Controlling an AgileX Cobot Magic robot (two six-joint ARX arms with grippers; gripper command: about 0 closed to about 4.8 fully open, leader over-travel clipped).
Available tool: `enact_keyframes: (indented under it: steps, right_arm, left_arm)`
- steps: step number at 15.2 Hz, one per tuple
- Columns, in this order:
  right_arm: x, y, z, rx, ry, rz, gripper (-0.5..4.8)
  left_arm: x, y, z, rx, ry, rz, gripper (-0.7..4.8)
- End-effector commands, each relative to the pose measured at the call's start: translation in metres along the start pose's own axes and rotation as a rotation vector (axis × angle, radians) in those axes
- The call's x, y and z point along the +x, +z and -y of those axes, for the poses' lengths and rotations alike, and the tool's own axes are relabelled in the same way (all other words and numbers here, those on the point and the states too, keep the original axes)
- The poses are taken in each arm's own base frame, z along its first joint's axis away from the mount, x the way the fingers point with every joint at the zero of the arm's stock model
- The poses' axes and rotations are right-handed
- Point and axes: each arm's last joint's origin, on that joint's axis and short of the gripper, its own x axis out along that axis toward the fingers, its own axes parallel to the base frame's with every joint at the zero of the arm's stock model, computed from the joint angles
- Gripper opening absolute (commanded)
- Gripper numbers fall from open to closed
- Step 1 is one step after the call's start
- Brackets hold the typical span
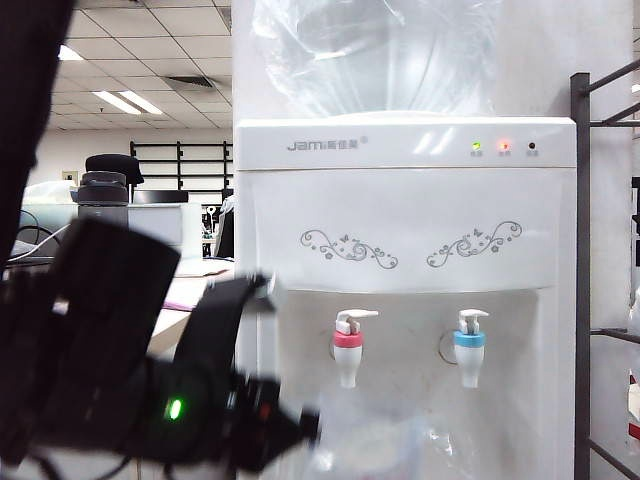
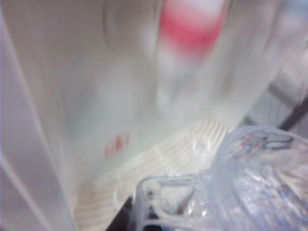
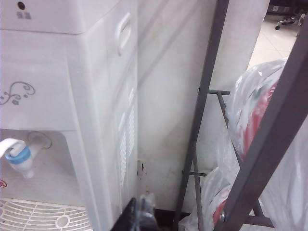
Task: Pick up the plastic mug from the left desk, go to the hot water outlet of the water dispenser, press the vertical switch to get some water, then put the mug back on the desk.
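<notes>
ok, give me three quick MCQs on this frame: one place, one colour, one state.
1. Where is the plastic mug?
A. On the desk
B. At the left pincer, below the hot water outlet
C. Under the blue tap

2. Collar colour of the left-hand tap in the exterior view?
A. Red-pink
B. Blue
C. Green

3. Right pincer state?
A. Holding the mug
B. Wide open
C. Shut, empty

Answers:
1 B, left wrist view shows the mug beneath the red collar.
2 A, plainly red-pink.
3 C, fingers together beside the water dispenser.

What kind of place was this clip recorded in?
Likely an open-plan office: a suspended tile ceiling with panel lights, a black office chair by desks behind, and a bottled water dispenser against the wall.
</notes>
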Motion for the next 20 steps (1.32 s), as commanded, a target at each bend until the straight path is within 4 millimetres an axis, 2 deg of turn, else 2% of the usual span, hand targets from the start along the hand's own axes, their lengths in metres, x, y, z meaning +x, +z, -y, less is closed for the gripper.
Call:
enact_keyframes:
  steps: [1, 6, 9, 13, 20]
  right_arm:
    - [0.000, 0.002, 0.000, -0.004, 0.004, 0.014, -0.05]
    - [0.000, 0.002, 0.000, -0.004, 0.004, 0.014, -0.05]
    - [0.000, 0.002, 0.000, -0.004, 0.004, 0.014, -0.05]
    - [0.000, 0.002, 0.000, -0.004, 0.004, 0.014, -0.05]
    - [0.000, 0.002, 0.000, -0.004, 0.004, 0.014, -0.05]
  left_arm:
    - [-0.002, 0.028, 0.003, -0.010, -0.022, 0.141, -0.06]
    - [-0.010, 0.056, 0.006, -0.011, -0.028, 0.243, -0.06]
    - [-0.023, 0.065, 0.007, -0.010, -0.035, 0.271, -0.06]
    - [-0.037, 0.055, 0.006, -0.010, -0.032, 0.225, -0.06]
    - [-0.045, 0.048, 0.006, -0.011, -0.026, 0.199, -0.06]
